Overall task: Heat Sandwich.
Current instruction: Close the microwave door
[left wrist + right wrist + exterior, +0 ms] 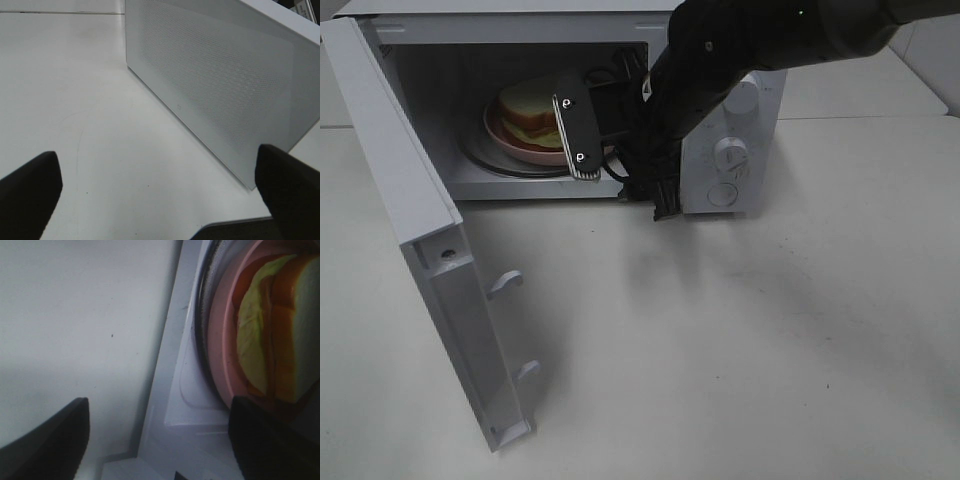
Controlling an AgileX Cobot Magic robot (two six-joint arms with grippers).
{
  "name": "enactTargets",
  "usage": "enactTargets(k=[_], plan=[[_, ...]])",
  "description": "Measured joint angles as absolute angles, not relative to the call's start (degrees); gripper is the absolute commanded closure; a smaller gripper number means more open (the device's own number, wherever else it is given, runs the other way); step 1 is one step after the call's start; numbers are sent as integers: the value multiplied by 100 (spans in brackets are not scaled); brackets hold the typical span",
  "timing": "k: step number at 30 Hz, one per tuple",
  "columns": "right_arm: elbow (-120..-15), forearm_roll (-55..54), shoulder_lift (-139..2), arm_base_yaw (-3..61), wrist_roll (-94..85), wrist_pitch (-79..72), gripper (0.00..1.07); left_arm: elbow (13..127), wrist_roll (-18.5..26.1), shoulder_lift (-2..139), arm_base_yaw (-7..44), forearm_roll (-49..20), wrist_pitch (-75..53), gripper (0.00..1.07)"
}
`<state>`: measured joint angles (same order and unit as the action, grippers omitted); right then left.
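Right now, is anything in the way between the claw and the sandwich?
Nothing visible. The sandwich sits on the plate inside the microwave, with the door swung wide. The right gripper is open at the opening, right beside the plate.

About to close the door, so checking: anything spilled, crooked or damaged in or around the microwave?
Nothing stands out. The white-bread lettuce sandwich lies on the round pink plate inside the white microwave, no spill visible. The right gripper hangs open and empty at the opening.

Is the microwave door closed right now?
No, the door stands swung wide open, showing the sandwich on the pink plate inside.
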<state>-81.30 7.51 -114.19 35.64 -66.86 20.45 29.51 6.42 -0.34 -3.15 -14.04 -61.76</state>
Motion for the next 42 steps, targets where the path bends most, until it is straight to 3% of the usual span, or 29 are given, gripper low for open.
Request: enactTargets(k=[22, 32, 42], plan=[[-6194, 745, -9643, 3564, -4824, 2068, 37, 2951, 642, -34, -315, -1404, -6176, 9], [-5220, 745, -8554, 3564, -2876, 2424, 37, 2951, 642, -34, -315, -1404, -6176, 9], [-5031, 728, -7586, 3564, -905, 3621, 36, 2951, 642, -34, -315, -1404, -6176, 9]])
